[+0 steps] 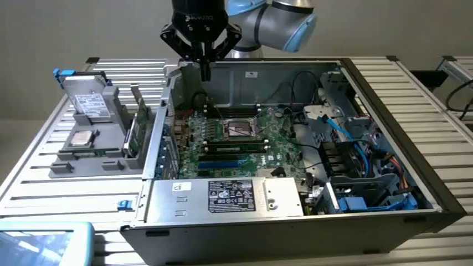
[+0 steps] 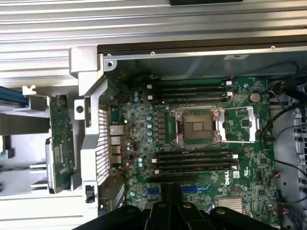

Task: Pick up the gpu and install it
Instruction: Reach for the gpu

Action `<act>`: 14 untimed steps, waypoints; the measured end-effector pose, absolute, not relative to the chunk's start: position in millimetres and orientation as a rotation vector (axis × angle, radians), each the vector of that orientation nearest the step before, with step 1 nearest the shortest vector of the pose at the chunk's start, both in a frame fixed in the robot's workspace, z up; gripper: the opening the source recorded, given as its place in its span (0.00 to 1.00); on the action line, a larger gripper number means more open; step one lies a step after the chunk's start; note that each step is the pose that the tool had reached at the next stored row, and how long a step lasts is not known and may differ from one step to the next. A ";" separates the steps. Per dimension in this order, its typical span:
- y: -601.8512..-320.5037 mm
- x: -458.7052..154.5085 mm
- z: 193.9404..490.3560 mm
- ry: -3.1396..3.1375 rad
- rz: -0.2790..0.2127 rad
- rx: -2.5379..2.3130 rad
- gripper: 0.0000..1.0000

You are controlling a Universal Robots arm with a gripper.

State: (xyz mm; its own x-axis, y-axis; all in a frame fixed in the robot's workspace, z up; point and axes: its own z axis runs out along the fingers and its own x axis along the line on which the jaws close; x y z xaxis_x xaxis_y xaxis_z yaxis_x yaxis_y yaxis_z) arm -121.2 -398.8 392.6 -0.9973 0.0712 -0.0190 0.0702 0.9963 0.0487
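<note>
The end effector (image 1: pixel 205 69) is closed, empty, and positioned above the open computer case (image 1: pixel 296 238). The gpu (image 1: pixel 139 126) is held upright in the gray holder (image 1: pixel 88 166) beside the case, on the counter (image 1: pixel 37 191).

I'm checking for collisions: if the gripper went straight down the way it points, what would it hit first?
Most likely the motherboard inside the open case, near its expansion slots, though depth is unclear. The shut gripper holds nothing.
</note>
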 end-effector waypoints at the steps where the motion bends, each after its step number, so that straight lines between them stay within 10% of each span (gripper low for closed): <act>1: -398.8 -121.2 392.6 3.118 0.075 0.110 0.12; 14: -398.8 -142.0 392.0 3.107 0.075 0.110 0.12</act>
State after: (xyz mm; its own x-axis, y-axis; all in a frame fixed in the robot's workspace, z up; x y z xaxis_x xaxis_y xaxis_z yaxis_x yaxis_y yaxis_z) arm -142.0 -398.8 392.0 -0.9970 0.0712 -0.0300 0.0696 0.9963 0.0495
